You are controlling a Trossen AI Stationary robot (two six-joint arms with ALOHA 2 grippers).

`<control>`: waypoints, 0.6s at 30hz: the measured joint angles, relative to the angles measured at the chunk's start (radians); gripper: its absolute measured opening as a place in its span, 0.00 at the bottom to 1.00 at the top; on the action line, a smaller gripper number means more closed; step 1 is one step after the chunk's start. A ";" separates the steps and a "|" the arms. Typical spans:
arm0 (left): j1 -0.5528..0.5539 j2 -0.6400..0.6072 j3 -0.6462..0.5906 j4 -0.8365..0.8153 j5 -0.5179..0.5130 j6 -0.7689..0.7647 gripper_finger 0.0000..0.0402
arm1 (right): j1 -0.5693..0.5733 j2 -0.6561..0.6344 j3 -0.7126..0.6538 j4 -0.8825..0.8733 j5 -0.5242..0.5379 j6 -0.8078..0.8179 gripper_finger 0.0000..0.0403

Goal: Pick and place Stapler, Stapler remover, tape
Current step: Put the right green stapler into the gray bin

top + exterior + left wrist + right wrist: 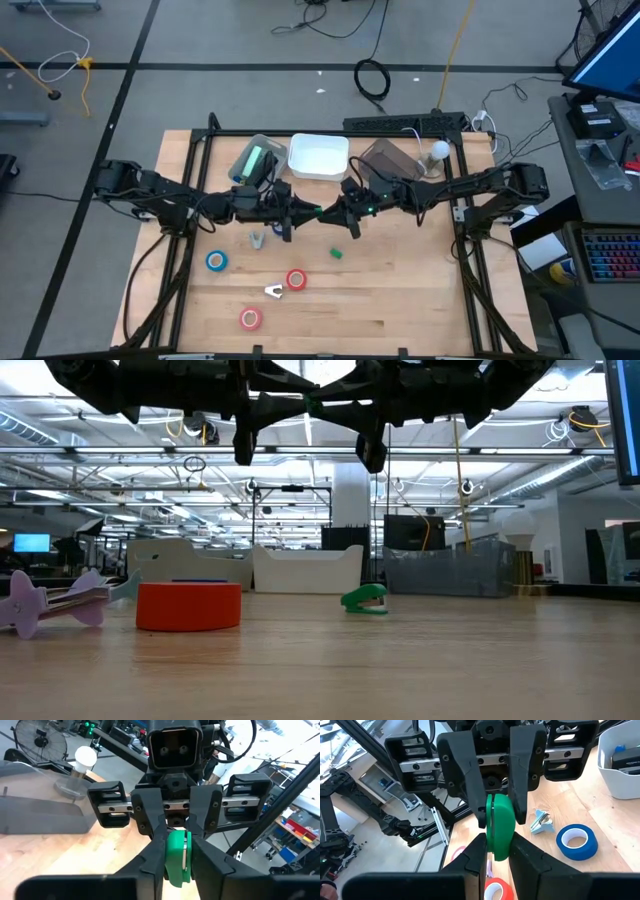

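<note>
A small green stapler [319, 211] hangs in the air over the table's middle, between my two grippers, which meet tip to tip. My left gripper [177, 872] comes from the table's left and my right gripper [500, 855] from the right, and both are shut on it. A second green stapler [337, 254] lies on the table, as do a blue tape roll [216, 261], two red tape rolls [296, 280] [250, 318], a pale staple remover [273, 291] and a grey-blue one [258, 240]. My left gripper pinches the green stapler's left end [496, 812] between its two fingers, one on each flat side. The fingers lie level, coming from the table's left. The stapler is lifted clear of the table. My right gripper pinches the same stapler's right end [175, 845] between its two fingers, one on each flat side. The fingers lie level, coming from the table's right, facing the left gripper. The stapler stands on edge between both pairs of fingers.
A white bin [318, 157] stands at the table's far middle, with a clear container [255, 160] holding something green to its left and another clear one [385, 160] to its right. A white bulb [438, 150] sits at the far right.
</note>
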 joint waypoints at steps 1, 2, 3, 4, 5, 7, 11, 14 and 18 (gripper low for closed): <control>0.000 0.000 0.000 0.000 0.004 0.004 0.18 | 0.000 0.000 0.000 -0.001 0.000 0.001 0.14; 0.000 0.000 0.000 0.000 0.005 0.010 0.17 | 0.000 0.000 0.000 -0.001 -0.001 0.001 0.14; 0.000 0.000 0.000 0.000 0.007 0.015 0.16 | 0.000 0.000 0.000 -0.001 -0.002 0.002 0.14; 0.000 0.000 0.000 0.000 0.007 0.018 0.15 | 0.000 0.000 0.000 0.000 -0.002 0.002 0.14; 0.000 0.000 0.000 0.000 0.007 0.018 0.15 | 0.000 0.000 0.000 0.000 -0.002 0.002 0.14; 0.000 0.000 0.000 0.000 0.007 0.018 0.15 | 0.000 0.000 0.000 0.001 -0.001 0.001 0.15; 0.000 0.000 0.000 -0.001 0.007 0.012 0.19 | 0.000 0.000 0.000 0.001 0.002 -0.003 0.21; 0.000 0.000 0.000 -0.014 0.007 0.010 0.18 | 0.000 0.000 0.000 -0.020 0.003 -0.003 0.25; 0.001 0.000 0.000 -0.044 0.007 0.013 0.16 | 0.000 0.000 0.000 -0.079 -0.012 -0.003 0.30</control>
